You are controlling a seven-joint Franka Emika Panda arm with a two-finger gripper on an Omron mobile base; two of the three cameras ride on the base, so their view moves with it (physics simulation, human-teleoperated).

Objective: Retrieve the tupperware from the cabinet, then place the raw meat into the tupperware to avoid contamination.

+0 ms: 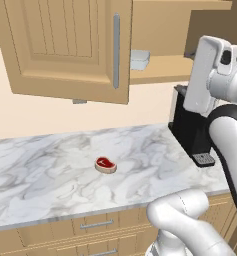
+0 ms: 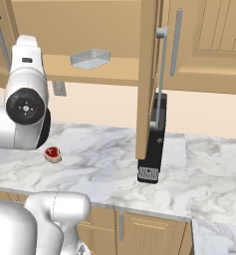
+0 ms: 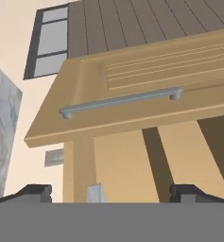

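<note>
Gripper (image 3: pixel 111 191): in the hand view our two dark fingertips sit far apart at the bottom edge, one at each side, with nothing between them. We hold nothing and the jaws stand wide open.

Cabinet door (image 3: pixel 132 94): just ahead of the gripper, swung open, its grey bar handle (image 3: pixel 120 100) running across the hand view because the hand is rolled. Beneath it we see the open cabinet (image 3: pixel 127 165) interior.

Tupperware (image 2: pixel 90 58): on the cabinet's wooden shelf, apart from the gripper. In the right base view it lies open to sight, long axis running roughly along the shelf, left of the open door edge. A small pale sliver (image 3: pixel 95 193) low between our fingertips in the hand view may be its edge; we cannot tell for sure. We judge the coming reach must go forward into the opening, past the door, towards the shelf.

Raw meat (image 1: pixel 105 164): flat on the marble counter (image 1: pixel 50 175), well below the shelf and well apart from the tupperware.

Coffee machine (image 2: pixel 154 144): black, standing on the counter under the cabinet.

View differences: the left base view hides most of the tupperware behind the open door, leaving one end visible; the right base view shows it whole. The arm's upper link partly covers the counter near the meat in the right base view.
</note>
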